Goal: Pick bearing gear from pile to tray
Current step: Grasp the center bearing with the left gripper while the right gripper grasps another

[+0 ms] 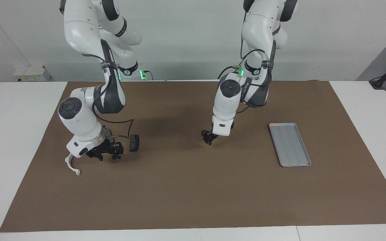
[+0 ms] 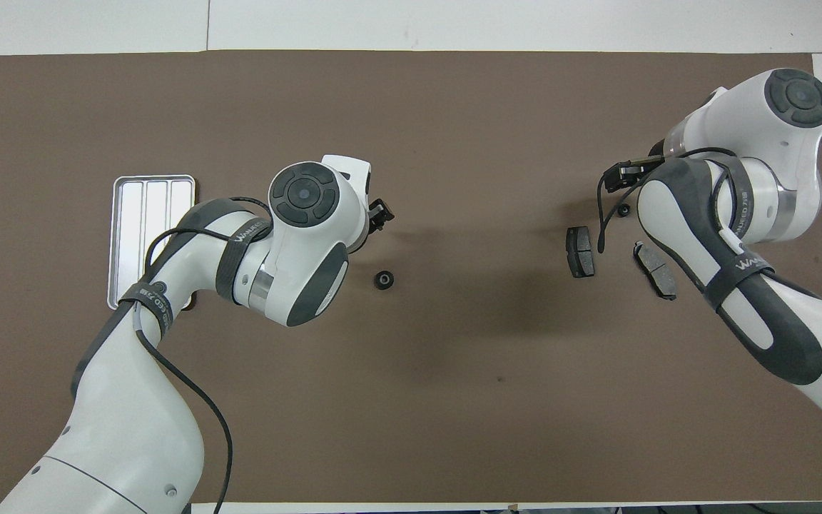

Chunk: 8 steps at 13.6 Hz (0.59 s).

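A small black bearing gear [image 2: 383, 280] with a grey centre lies alone in the middle of the brown mat. My left gripper [image 1: 208, 138] hangs low right by it, open and holding nothing. The pile lies at the right arm's end: a white arc bracket [image 1: 71, 165], two dark brake pads [image 2: 580, 251] [image 2: 655, 269] and a second small black round piece [image 2: 623, 210]. My right gripper [image 1: 105, 154] is down among these, open, with one fingertip next to that round piece. The silver tray [image 1: 290, 144] sits at the left arm's end with nothing in it.
The brown mat [image 1: 193, 194] covers most of the white table. In the overhead view the left arm's elbow covers one corner of the tray [image 2: 147, 214], and the right arm hides the white bracket.
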Tool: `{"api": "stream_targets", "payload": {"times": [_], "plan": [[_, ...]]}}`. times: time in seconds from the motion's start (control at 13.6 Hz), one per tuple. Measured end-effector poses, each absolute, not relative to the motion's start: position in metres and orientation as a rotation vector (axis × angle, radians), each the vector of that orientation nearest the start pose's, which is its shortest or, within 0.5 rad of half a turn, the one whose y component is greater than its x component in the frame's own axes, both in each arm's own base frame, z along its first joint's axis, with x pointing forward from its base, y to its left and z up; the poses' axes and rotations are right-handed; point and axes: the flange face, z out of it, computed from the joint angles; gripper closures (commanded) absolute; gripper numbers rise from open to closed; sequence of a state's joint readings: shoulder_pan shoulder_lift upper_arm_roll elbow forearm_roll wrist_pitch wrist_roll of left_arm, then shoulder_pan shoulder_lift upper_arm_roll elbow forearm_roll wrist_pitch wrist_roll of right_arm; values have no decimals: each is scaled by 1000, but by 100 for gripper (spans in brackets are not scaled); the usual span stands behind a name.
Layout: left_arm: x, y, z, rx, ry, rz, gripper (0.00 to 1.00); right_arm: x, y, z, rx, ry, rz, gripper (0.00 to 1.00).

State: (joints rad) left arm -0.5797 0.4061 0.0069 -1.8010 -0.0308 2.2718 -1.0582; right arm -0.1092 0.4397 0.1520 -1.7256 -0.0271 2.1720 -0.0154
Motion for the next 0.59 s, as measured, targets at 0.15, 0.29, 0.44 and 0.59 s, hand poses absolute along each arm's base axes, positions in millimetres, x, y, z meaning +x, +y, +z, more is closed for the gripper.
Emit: {"api": "stream_targets", "payload": {"times": [0.15,0.29,0.44,0.59], "plan": [[541,-372,331,-3130,-782,-78,0,662,18,325,-3097,-95,-15,17],[531,-384,330,-3135,-758,-74,0,660,18,316,-3095,-114,-18,17],[517,-390,315,-3127,-723,-50,0,657,18,308,-3095,-119,-3,17],[500,-394,295,-3123,-692,-36,0,656,18,303,-3094,-136,11,17]]}}
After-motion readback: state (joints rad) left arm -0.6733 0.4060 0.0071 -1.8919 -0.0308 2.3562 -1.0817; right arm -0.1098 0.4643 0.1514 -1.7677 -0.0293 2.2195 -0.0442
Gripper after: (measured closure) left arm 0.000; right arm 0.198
